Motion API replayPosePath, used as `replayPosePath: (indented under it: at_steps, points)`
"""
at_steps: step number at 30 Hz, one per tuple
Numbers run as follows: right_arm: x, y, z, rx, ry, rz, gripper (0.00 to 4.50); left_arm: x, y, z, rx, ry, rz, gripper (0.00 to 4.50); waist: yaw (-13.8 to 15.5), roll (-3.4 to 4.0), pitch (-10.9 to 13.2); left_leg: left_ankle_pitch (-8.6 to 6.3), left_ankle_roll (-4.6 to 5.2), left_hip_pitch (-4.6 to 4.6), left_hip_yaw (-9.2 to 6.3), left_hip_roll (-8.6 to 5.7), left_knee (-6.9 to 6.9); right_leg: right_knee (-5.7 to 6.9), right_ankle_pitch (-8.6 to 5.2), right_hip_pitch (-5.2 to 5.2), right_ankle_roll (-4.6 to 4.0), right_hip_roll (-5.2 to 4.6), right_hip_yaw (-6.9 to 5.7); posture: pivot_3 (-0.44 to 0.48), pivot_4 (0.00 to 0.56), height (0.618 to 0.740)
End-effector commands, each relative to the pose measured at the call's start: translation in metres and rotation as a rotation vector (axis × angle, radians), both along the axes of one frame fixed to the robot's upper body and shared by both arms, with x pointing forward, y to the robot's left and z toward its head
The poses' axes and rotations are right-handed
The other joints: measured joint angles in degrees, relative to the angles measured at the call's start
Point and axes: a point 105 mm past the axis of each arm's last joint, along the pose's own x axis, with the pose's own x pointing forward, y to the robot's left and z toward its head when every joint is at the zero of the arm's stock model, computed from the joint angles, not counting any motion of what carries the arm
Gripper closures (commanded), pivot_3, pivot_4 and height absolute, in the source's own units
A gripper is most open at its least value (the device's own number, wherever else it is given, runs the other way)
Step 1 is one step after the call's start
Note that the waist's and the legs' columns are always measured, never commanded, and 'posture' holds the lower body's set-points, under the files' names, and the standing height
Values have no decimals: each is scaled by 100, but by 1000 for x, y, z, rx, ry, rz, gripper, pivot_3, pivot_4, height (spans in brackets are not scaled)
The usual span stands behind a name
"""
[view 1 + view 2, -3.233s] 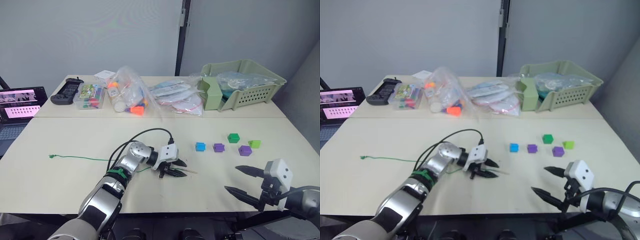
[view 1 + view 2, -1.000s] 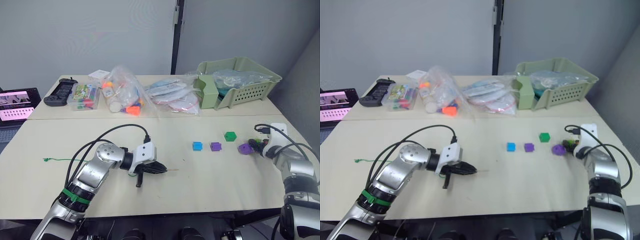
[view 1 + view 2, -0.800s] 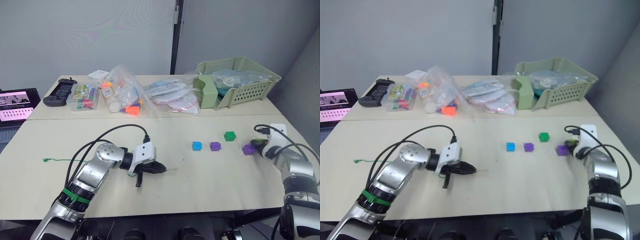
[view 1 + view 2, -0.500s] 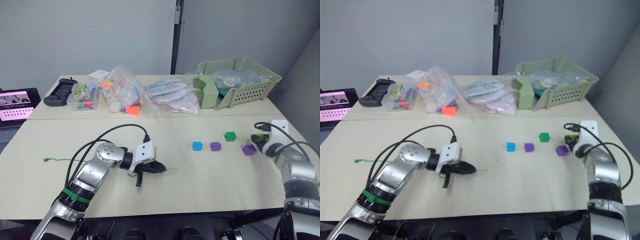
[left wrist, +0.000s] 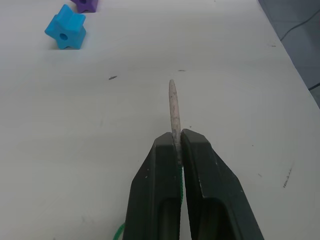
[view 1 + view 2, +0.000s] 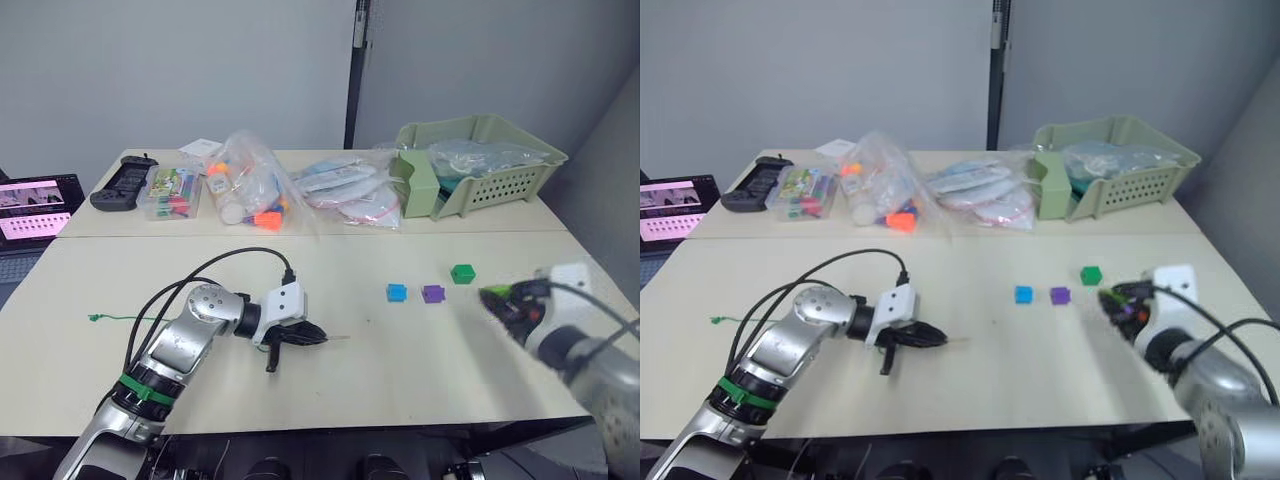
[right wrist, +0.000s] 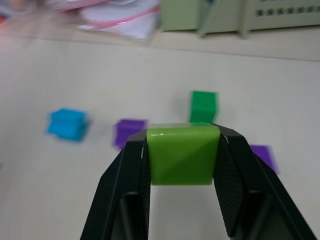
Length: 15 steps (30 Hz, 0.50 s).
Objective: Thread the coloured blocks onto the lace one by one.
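Left eye view: on the tabletop (image 6: 420, 370), right of centre, three blocks sit in a row: blue block (image 6: 397, 293), purple block (image 6: 432, 294), dark green block (image 6: 462, 273). The left gripper (image 6: 318, 337) sits at lower centre.

Left wrist view: the left gripper is pinching the lace (image 5: 173, 112), its pale tip sticking out past the fingers.

Right wrist view: the right gripper (image 7: 182, 155) is clamped on the lime block (image 7: 182, 154); a second purple block (image 7: 263, 156) shows behind it.
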Motion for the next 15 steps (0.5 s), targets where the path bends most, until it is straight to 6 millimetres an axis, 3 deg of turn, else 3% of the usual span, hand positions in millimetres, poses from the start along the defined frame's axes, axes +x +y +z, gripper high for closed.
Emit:
replayPosePath:
  at_steps: [1, 4, 8, 13, 15]
  points:
    - [-20, 48, -3, 48, 3, 192, 3337, -3, 3, 12, -26, -21, -6, 4500, -8, -2, 1, 0, 0, 1, 3, 0, 0, -3, 0, 0, 0, 0, 2, 0, 150, 740]
    - [-31, 83, -25, 49, 68, 297, 3337, -5, 9, 12, -25, -13, 3, 4500, -51, -1, 1, 0, 0, 7, 7, 13, -1, 1, -3, -1, -5, 10, 1, 0, 150, 740]
    - [-23, 113, -50, 20, 86, 311, 3337, -9, 14, 12, -23, -6, 15, 4500, -61, -1, 1, 0, 0, 10, 12, 15, -2, 2, -5, -7, -8, 12, 2, 0, 150, 740]
    - [-4, 120, -72, -23, 88, 227, 3337, -12, 17, 13, -25, -2, 18, 4500, -1, -3, 1, 1, -2, 1, 14, 9, -2, 2, -5, -18, -8, 8, 0, 0, 150, 740]
    - [-5, 126, -91, -30, 158, 225, 3337, -15, 18, 13, -24, -1, 14, 4500, 5, -4, 1, 1, -2, -4, 15, 7, -2, 2, -5, -23, -8, 5, -1, 0, 150, 740]
